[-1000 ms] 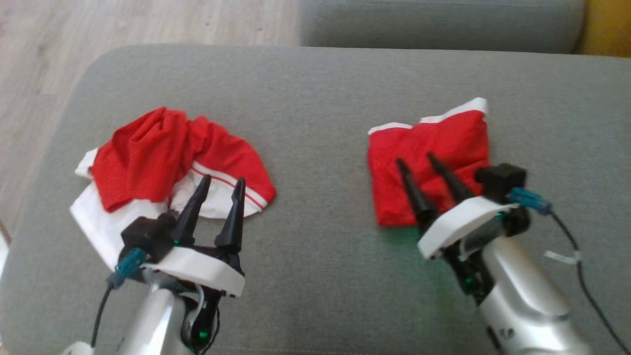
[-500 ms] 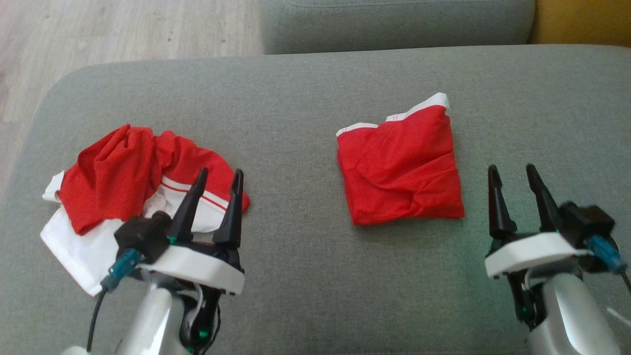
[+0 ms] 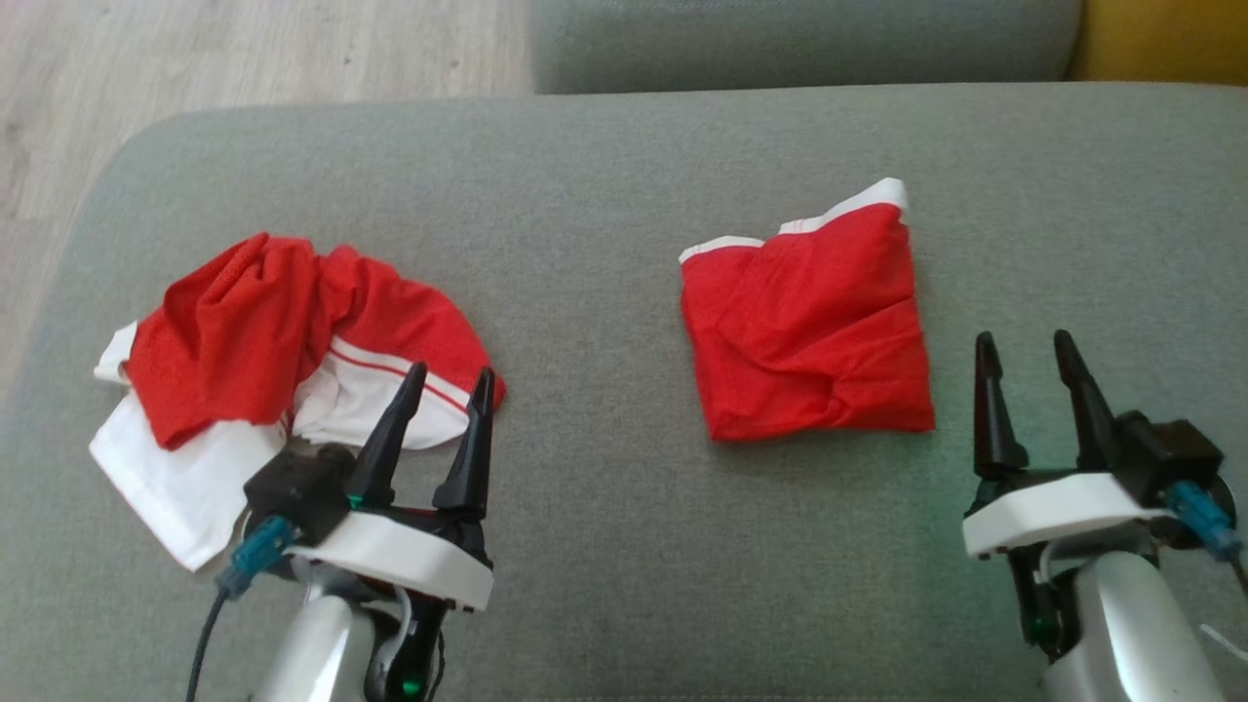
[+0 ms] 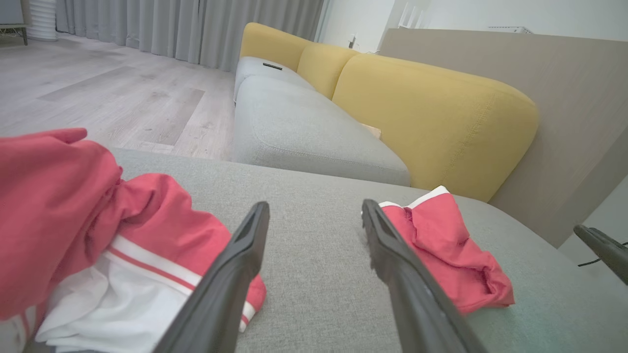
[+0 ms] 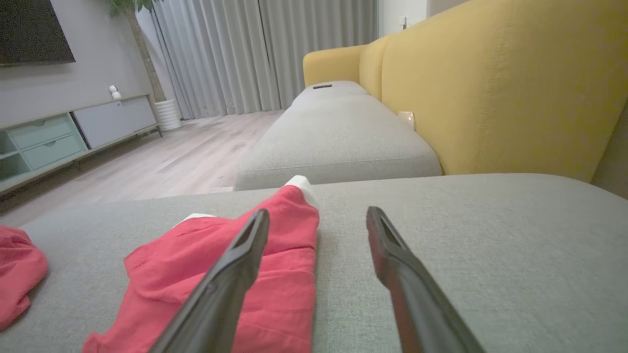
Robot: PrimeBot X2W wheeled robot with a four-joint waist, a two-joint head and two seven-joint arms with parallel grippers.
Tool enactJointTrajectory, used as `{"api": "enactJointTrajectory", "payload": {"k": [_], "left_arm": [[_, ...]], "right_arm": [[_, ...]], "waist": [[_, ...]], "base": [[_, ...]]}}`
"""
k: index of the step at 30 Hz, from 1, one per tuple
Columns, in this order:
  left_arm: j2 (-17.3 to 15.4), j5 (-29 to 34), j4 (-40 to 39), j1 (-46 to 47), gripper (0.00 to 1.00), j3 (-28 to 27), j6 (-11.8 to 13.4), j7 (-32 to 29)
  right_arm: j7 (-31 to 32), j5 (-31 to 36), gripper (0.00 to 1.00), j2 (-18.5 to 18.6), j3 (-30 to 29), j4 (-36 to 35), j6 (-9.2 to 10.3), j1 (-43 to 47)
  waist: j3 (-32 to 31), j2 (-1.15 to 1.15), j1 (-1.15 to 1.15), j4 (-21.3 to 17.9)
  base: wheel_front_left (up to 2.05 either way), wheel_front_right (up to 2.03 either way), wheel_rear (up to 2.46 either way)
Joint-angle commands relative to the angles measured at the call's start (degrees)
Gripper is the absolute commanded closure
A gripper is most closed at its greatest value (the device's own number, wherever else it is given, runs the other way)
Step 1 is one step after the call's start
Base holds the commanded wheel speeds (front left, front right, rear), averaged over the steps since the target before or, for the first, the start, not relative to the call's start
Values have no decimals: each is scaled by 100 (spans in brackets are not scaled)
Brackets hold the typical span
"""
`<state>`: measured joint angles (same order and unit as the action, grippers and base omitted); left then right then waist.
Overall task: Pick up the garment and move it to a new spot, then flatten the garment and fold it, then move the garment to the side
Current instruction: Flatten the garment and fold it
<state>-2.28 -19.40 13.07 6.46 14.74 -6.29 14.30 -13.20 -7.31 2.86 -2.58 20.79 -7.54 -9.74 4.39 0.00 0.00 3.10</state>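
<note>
The left gripper (image 3: 451, 369) holds its two long dark fingers wide apart. Nothing is between them. The tips hang over the near edge of a crumpled heap of red and white cloth (image 3: 283, 341). I cannot tell if they touch it.

The right gripper (image 3: 1024, 335) also has its two dark fingers spread wide. Only grey seat shows in the gap, so it holds nothing.

Just to the left of the right gripper lies the folded red garment with a white band (image 3: 804, 331). It is near the fingers but not touching them. It is folded into a rough square, a little wrinkled, with the white band along its far edge. It rests on the big grey fabric sofa seat (image 3: 604, 195), a bit right of the middle.

The crumpled heap sits on the left part of the same seat, well apart from the folded garment. Red cloth is bunched on top, and white cloth with a thin red stripe pokes out at the near side.

Each gripper has a white plate under its fingers, then a shiny silver arm. A black wire with a blue plug (image 3: 252, 553) hangs beside the left gripper.

Past the big seat is another grey seat cushion (image 3: 799, 39). A fat yellow back cushion (image 4: 431, 108) stands beside it. Pale wood floor (image 3: 244, 49) shows at the far left.
</note>
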Motion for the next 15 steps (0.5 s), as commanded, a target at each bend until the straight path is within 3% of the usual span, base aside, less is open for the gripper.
{"api": "enactJointTrajectory", "payload": {"k": [1, 9, 15], "left_arm": [[-60, -27, -174, 276, 0, -113, -5, 70], [-60, -75, -114, 431, 0, 51, -24, 70], [-60, -175, -64, 554, 0, 207, -15, 70]], "right_arm": [[-59, 116, 0, 4, 222, -237, 5, -171], [183, 489, 0, 3, 865, -125, 5, -567], [439, 799, 0, 2, 1396, 342, 5, -1059]], "waist": [[91, 0, 0, 82], [360, 0, 0, 380], [529, 0, 0, 707]], "base": [[0, 0, 0], [0, 0, 0], [0, 0, 0]]}}
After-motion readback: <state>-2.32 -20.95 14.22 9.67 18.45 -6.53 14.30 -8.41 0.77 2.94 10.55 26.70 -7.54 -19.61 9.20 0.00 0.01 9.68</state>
